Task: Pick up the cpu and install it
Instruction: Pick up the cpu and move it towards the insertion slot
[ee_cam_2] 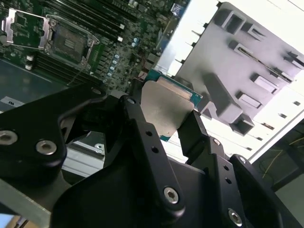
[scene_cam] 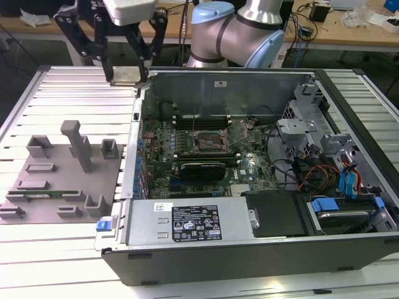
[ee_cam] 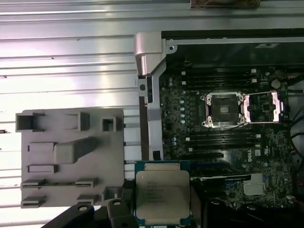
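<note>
the cpu (ee_cam: 162, 197) is held pinched at its edges between the two fingers of the gripper (scene_cam: 128, 76) (silver top visible in both wrist views), just outside a corner of the open computer case (scene_cam: 249, 243). the motherboard socket (ee_cam: 222, 110) is found with its frame swung open, well apart from the chip.
</note>
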You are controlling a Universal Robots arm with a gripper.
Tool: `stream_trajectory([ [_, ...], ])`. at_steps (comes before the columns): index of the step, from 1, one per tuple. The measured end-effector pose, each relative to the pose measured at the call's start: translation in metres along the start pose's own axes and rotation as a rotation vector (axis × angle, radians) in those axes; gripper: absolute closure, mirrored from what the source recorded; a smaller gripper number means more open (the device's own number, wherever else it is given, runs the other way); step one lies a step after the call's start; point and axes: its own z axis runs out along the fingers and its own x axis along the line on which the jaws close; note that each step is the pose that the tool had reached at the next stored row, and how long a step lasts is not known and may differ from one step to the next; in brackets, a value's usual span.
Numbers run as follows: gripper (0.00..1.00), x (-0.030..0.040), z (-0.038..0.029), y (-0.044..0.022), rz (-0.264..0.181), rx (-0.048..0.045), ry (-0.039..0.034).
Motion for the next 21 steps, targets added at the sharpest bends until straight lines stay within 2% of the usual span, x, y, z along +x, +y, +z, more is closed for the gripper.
stream_trajectory([
  [5,0.45,-0.0163,0.0036,0.0006,0.000,0.0000,0.0001],
  [8,0.45,-0.0285,0.0098,0.0011,0.000,0.0001,0.0002],
  [19,0.45,-0.0496,0.0262,0.0037,0.000,0.0008,0.0001],
  [21,0.45,-0.0548,0.0311,0.0042,0.000,0.0018,0.0002],
])
